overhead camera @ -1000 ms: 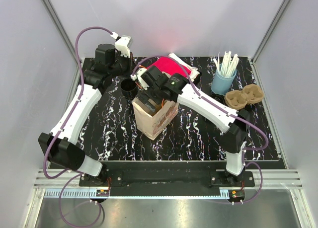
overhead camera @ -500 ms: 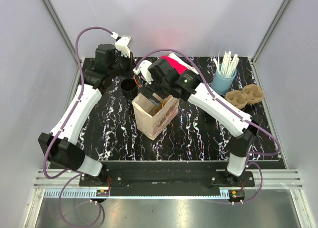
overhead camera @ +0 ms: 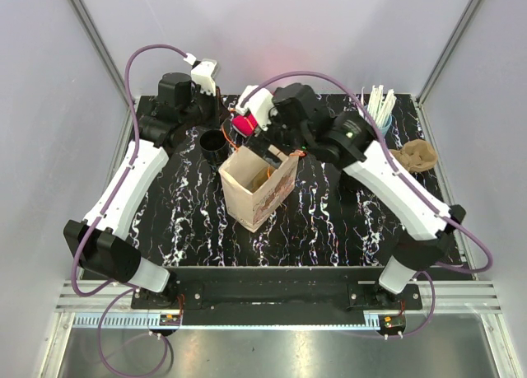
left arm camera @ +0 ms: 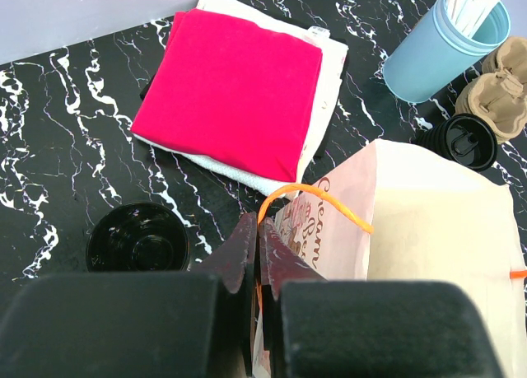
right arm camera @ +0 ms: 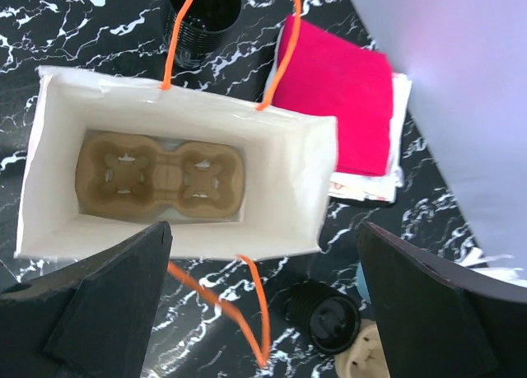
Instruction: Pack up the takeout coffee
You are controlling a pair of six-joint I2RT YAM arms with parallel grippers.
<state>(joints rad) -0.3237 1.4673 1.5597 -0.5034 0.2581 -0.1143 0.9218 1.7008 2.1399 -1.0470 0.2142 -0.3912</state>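
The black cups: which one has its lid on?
The black cup beside the blue straw holder and the cardboard carrier wears a lid. The other cup, across the paper bag from it, stands open.

The paper bag (right arm camera: 288, 176) gapes open upward. A cup carrier (right arm camera: 160, 176) covers its floor; orange handles (left arm camera: 309, 188) flank its rim.

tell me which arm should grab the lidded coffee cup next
Right. The right hand is open and empty over the bag, and the lidded cup stands on its side of the bag. The left hand is shut at the bag's opposite rim.
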